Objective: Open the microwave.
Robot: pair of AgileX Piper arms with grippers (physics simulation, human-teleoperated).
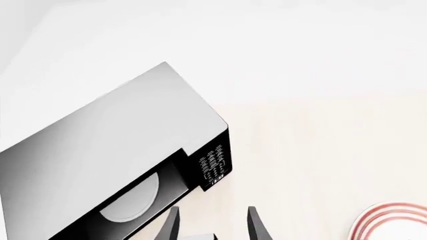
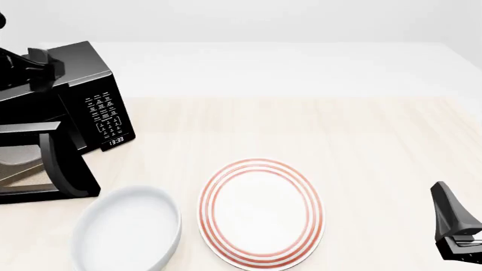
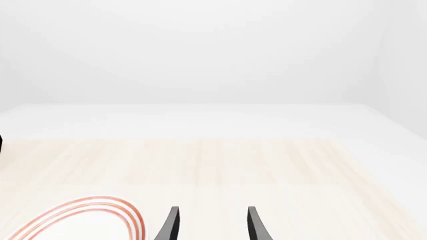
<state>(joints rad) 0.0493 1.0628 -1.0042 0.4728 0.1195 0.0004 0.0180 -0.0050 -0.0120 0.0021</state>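
Already ajar, the microwave sits at the far left of the pale wooden table, its door swung out toward the near side and standing edge-on to the front camera. White keypad labels and a small clock display show on its glossy black right-hand panel. Seen from the left wrist camera, the open cavity reveals a round pale turntable inside.

Above the oven's top, at the far left edge of the front view, dark parts of the left arm are visible. The left gripper shows in its own wrist view with both fingers spread apart and nothing between them, pointing toward the microwave's keypad corner.

Near the front edge of the table, just right of the open door, lies a plain white bowl. Beside it, close on its right, rests a white plate ringed with red bands.

At the near right corner, well apart from the microwave, the right gripper hovers over bare tabletop, its fingers likewise parted and empty.
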